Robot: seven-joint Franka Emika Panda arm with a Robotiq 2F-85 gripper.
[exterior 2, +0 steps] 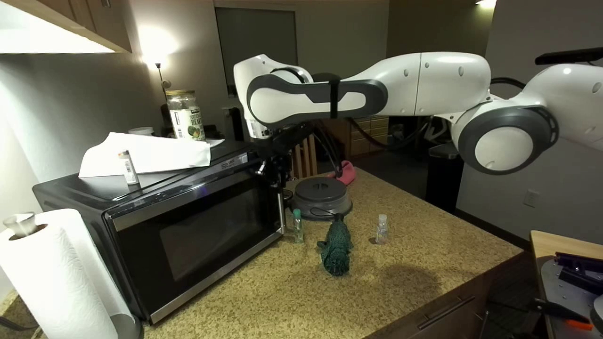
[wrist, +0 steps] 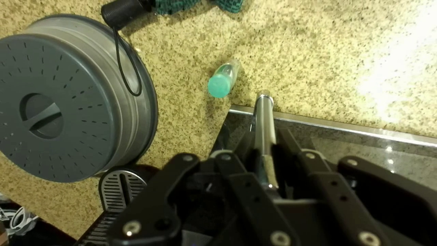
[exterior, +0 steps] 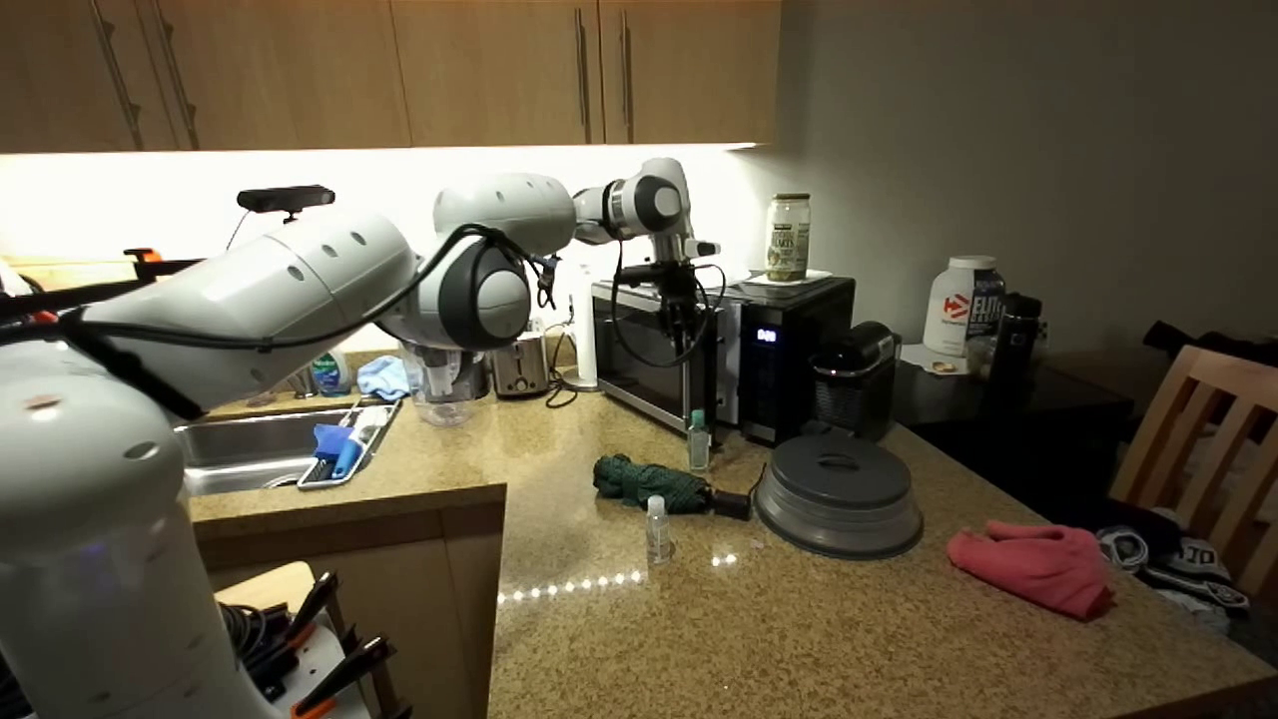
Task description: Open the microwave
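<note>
The black microwave (exterior: 769, 399) stands on the counter in both exterior views (exterior 2: 202, 230). Its door (wrist: 368, 153) seems slightly ajar: a light strip shows between the door's edge and the lit control panel in an exterior view. The upright silver handle (wrist: 264, 119) also shows in an exterior view (exterior 2: 281, 212). My gripper (wrist: 265, 143) points down with a finger on each side of the handle, both seeming to touch it. It also shows in both exterior views (exterior: 684, 330) (exterior 2: 273, 174). The fingertip contact is dark and blurred.
Near the door stand a green-capped bottle (exterior: 697, 441), a green umbrella (exterior: 654, 486) and a clear bottle (exterior: 658, 534). A grey domed cover (exterior: 839, 489) and a coffee maker (exterior: 854, 374) stand beside the microwave. A jar (exterior 2: 187, 117) stands on top; a paper roll (exterior 2: 61, 278) stands beside it.
</note>
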